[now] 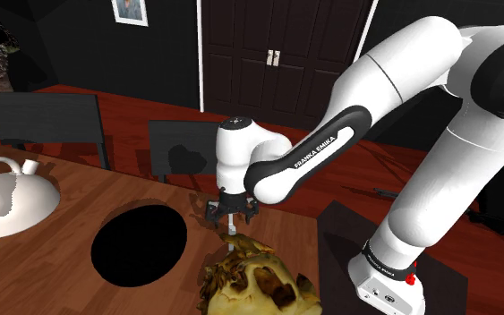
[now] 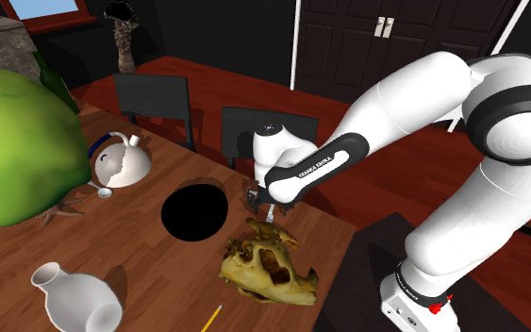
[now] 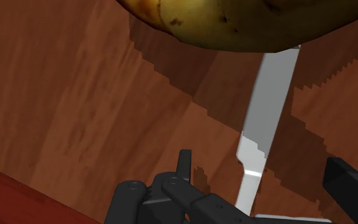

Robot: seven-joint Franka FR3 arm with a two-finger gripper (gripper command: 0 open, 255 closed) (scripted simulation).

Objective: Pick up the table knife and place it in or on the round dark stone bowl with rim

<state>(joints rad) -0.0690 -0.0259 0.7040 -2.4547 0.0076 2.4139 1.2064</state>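
Note:
The table knife (image 3: 268,111), silver with a flat blade, lies on the wooden table (image 1: 71,268), its tip reaching under the yellowish skull (image 3: 234,22). My gripper (image 3: 260,168) hangs low over the knife's handle end and is open. Its two black fingers (image 3: 184,164) stand apart on either side of the handle without touching it. From the shoulder view the gripper (image 1: 232,213) points straight down, with the knife (image 1: 231,231) as a thin silver strip beneath it. The bowl (image 1: 140,243) looks like a flat black round patch just to the shoulder view's left of the gripper. The second exterior view also has the bowl (image 2: 195,211) and the gripper (image 2: 265,204).
A bony yellow skull (image 1: 257,285) sits right by the knife, on the near side. A white teapot (image 1: 8,201) stands further along the table. A green lump (image 2: 8,141) and a white vase (image 2: 74,297) are also on it. Two dark chairs (image 1: 48,121) line the far edge.

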